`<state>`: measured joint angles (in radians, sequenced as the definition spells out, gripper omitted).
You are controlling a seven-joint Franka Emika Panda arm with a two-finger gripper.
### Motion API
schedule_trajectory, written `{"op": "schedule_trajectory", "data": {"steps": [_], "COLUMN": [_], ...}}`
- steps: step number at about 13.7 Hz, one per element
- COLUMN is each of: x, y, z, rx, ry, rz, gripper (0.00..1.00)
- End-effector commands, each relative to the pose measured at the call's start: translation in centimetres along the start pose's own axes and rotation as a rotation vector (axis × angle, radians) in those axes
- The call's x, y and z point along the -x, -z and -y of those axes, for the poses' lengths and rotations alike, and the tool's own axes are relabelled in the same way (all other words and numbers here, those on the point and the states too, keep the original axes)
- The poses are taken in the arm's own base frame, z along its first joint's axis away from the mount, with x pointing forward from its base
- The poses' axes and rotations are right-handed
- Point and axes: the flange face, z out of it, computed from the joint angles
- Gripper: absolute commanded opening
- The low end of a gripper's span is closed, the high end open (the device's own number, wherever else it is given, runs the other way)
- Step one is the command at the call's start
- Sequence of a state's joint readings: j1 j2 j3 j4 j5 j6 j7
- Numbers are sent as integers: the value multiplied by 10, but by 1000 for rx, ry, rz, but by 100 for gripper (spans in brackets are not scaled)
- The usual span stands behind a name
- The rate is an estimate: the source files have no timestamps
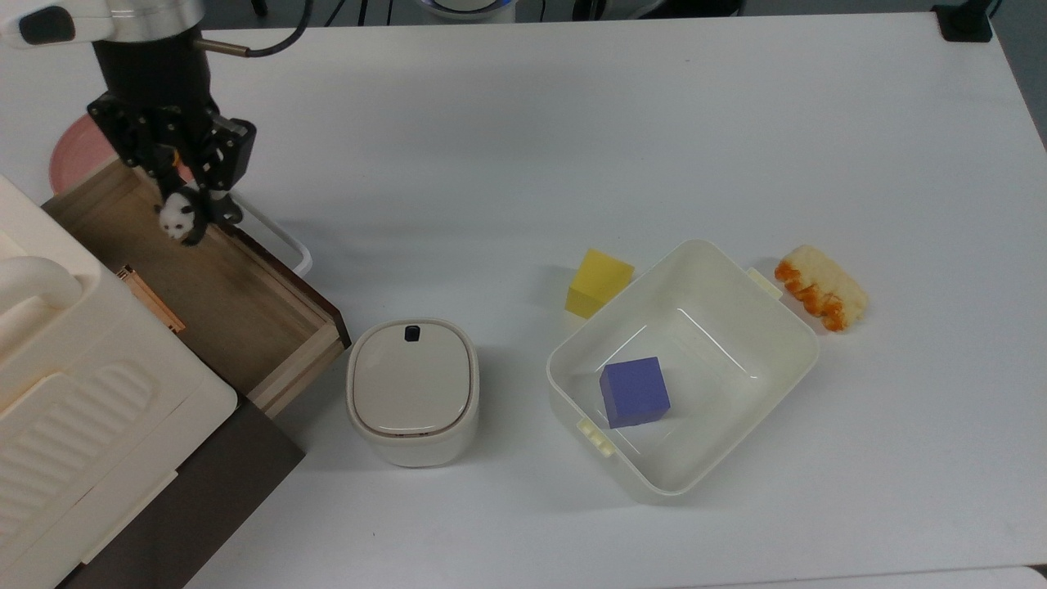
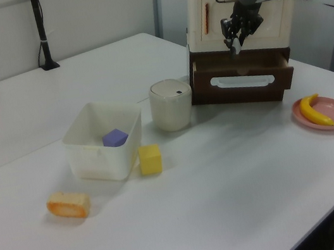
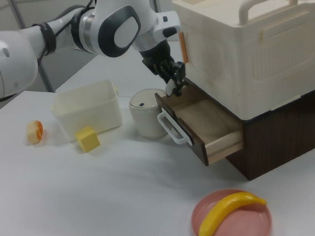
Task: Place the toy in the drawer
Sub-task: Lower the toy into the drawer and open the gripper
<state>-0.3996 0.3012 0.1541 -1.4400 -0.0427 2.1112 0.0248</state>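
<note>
The gripper [image 1: 186, 196] is closed on the toy [image 1: 179, 219], a little black-and-white panda that hangs from its 2 fingers. It is up in the air above the open drawer [image 1: 214, 298], at the drawer's far end in the top view and just inside the dark front edge.

What could go wrong: the panda sits very close to that front edge and to the white handle [image 1: 282, 237]. If the fingers let go now, it might hit the edge and bounce out onto the table [image 1: 622, 131]. It could also fall from high up and roll. Moving a bit deeper over the wood floor and going lower first would be safer. The big cream box [image 3: 245, 48] sits right on top of the brown cabinet [image 3: 282, 134], so if the arm goes too far in, it could bump the box.

The arm comes in from the top view's upper left, and its wrist points down at a slant. In the right view, the fingers seem to hang near the box's front wall, but how close is hard to tell.
</note>
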Motion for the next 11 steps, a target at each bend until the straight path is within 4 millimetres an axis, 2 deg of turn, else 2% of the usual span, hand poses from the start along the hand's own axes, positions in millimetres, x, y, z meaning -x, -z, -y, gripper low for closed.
{"op": "schedule_trajectory", "data": {"steps": [1, 2, 3, 6, 10, 11], "x": [-6, -6, -6, -1, 26, 34], "y": [-5, -5, -5, 1, -5, 3], "z": [-14, -12, -11, 8, 73, 91], "rx": [32, 38, 46, 33, 23, 23], "ry": [67, 75, 80, 66, 30, 52], "rz": [-45, -45, -44, -27, 130, 174], "gripper": [79, 86, 100, 100, 100, 100]}}
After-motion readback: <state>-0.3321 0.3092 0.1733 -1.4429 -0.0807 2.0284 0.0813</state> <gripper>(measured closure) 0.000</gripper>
